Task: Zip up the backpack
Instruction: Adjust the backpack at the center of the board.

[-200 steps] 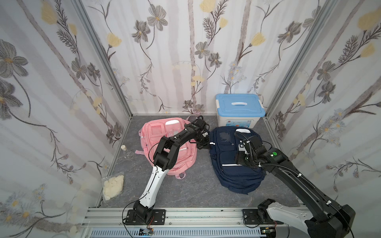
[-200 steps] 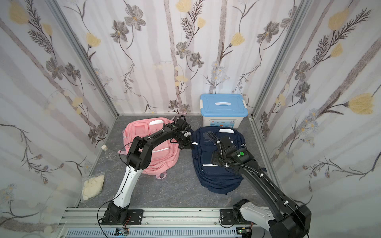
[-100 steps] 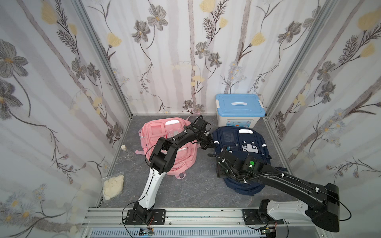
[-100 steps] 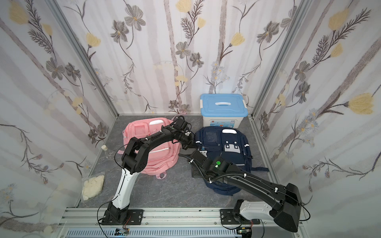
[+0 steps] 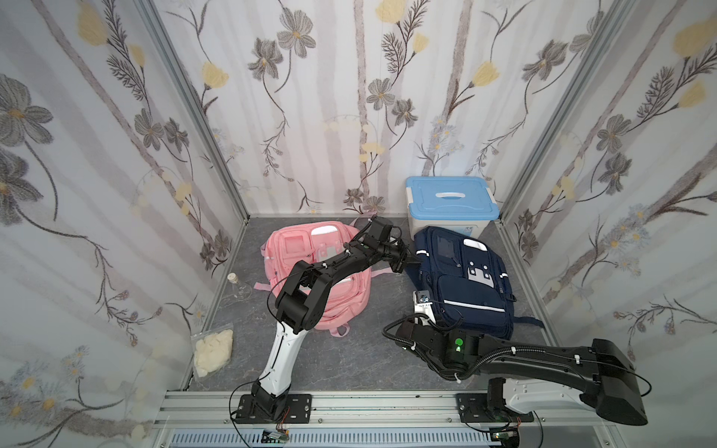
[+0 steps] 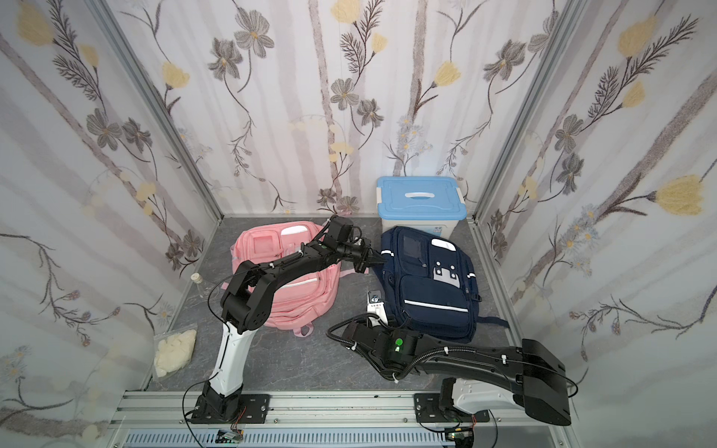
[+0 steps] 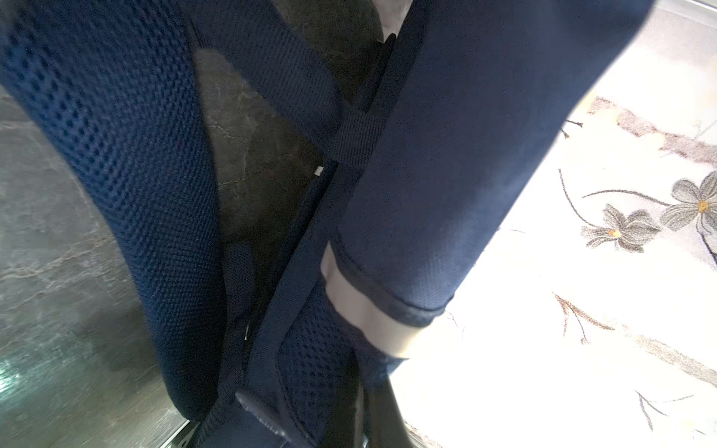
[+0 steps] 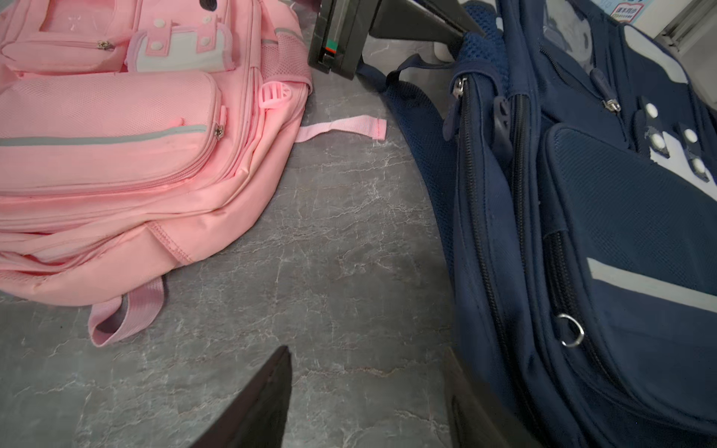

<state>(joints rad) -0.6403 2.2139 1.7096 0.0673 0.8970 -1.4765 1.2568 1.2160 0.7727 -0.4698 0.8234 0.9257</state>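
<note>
- Toward the table's (image 5: 368,360) back right corner, the navy backpack (image 5: 471,289) (image 6: 432,289) is tilted, its top end held up off the table, with its front panel up. Its top end is just in front of the blue-lidded storage box (image 5: 452,198), which stands in that corner.
- Beside it, nearer the middle of the back edge, lies the pink backpack (image 5: 295,248) (image 6: 265,248), also front up. A strip of bare grey table separates the two, and a loose pink strap (image 8: 341,128) lies across part of that strip.
- The left gripper (image 5: 412,263) (image 6: 378,259) reaches over the pink backpack to the navy backpack's back corner on the side facing the pink one. Its fingers are pinched tight on the navy fabric there. The left wrist view shows mesh padding, webbing and a pale reflective band close up.
- The right gripper (image 5: 423,302) (image 8: 368,349) hovers beside the navy backpack's pink-facing side, nearer the front edge. Its fingers (image 8: 267,395) stand moderately apart with only bare table between them, and one finger is just beside the backpack's side wall.
- In the right wrist view, zip tracks run along that side wall. A metal slider (image 8: 460,87) sits at the far end of the outermost track. Whether every track is fully closed I cannot tell.
- A metal ring (image 8: 570,329) hangs by the front pocket's zip.
- Along the left edge stand a small glass flask (image 5: 238,287) and, nearer the front, a plastic bag (image 5: 213,351) of whitish material.
</note>
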